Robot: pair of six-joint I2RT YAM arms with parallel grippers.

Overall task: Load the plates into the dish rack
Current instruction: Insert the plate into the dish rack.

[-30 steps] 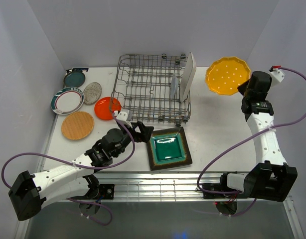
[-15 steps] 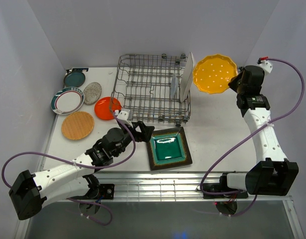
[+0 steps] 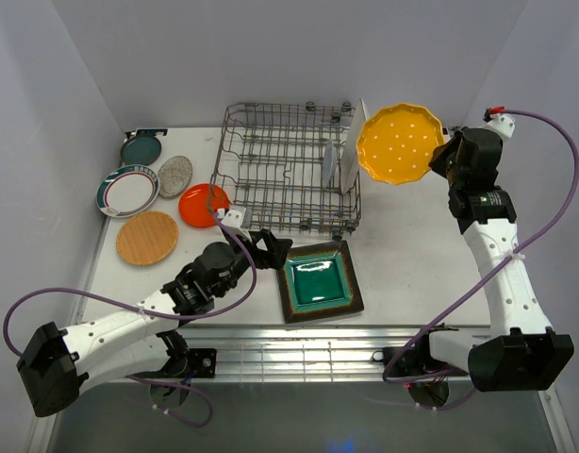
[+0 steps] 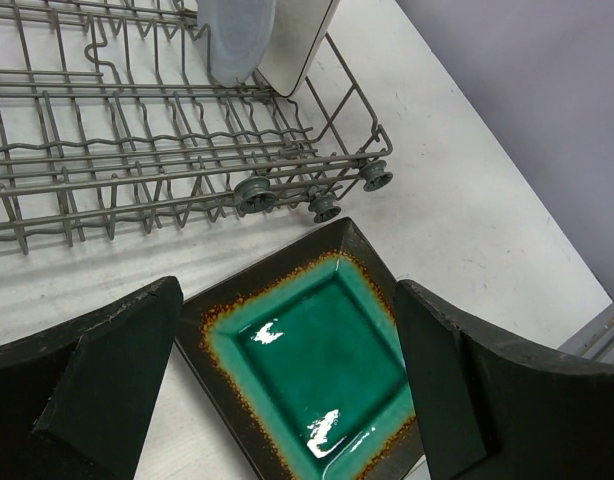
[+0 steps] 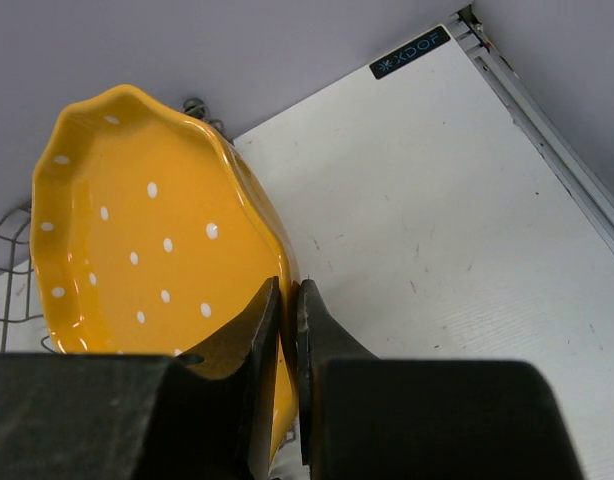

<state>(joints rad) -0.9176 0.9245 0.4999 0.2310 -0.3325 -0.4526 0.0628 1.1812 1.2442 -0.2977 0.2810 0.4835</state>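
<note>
Rim pinched in our right tool (image 5: 287, 295), clamped narrow, the yellow scalloped plate (image 3: 400, 143) hangs at the dish rack's (image 3: 271, 170) right end. Our left tool (image 4: 287, 300) gapes wide, gripping nothing, over the green-centred square plate (image 4: 317, 365) just in front of the rack.

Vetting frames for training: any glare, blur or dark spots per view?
Left wrist: two white glare spots on the green square plate. Right wrist: yellow plate sharp, the fingers on it nearly black, detail lost. Top external: even light, sharp throughout.

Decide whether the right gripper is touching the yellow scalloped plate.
Touching. The right wrist view shows the right gripper pinching the yellow scalloped plate by its rim.
</note>
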